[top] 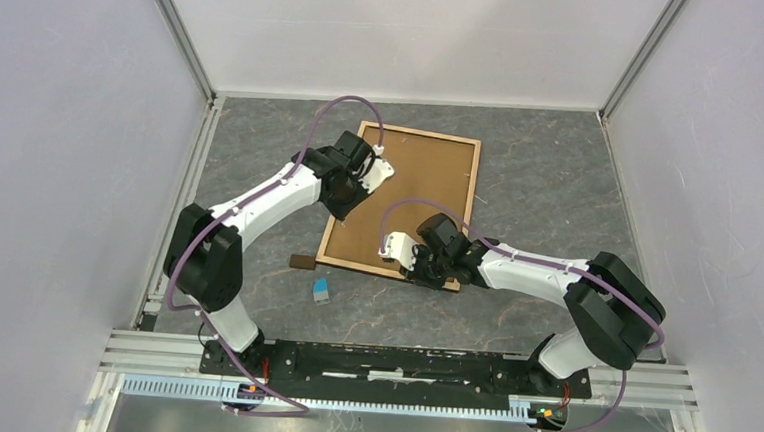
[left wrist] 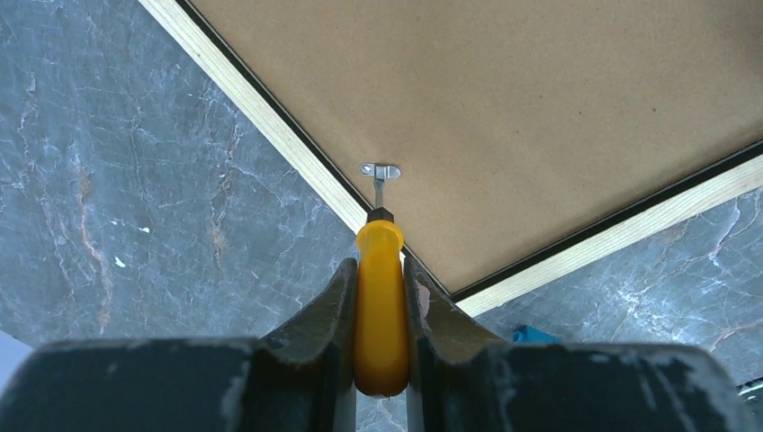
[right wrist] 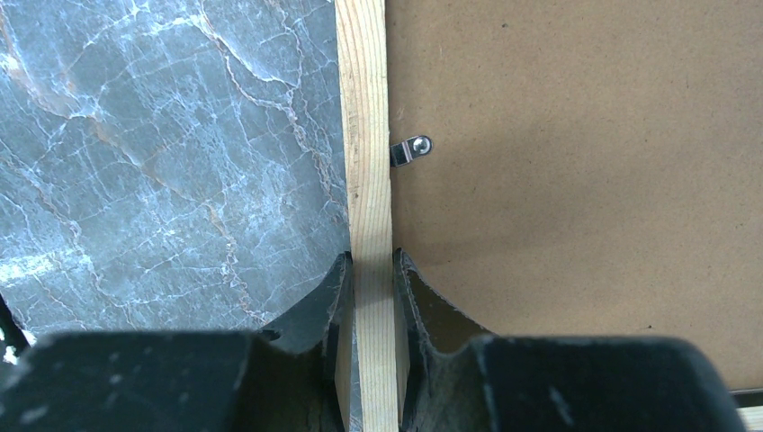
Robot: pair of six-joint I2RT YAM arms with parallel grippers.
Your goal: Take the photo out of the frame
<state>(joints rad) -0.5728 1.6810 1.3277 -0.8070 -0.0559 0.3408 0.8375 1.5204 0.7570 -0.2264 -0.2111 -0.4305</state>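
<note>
The frame (top: 414,193) lies face down on the grey table, brown backing board up, light wood rim around it. The photo is hidden under the board. My left gripper (top: 374,171) is over the frame's left edge, shut on a yellow-handled screwdriver (left wrist: 381,306). The screwdriver's metal tip touches a small metal clip (left wrist: 380,170) on the board near the rim. My right gripper (top: 402,256) is at the frame's near edge. In the right wrist view its jaws (right wrist: 371,265) are shut on the wood rim (right wrist: 364,135), beside another clip (right wrist: 411,148).
A small brown block (top: 301,262) and a small blue object (top: 321,290) lie on the table just off the frame's near left corner. White enclosure walls stand on three sides. A metal rail (top: 399,362) runs along the near edge.
</note>
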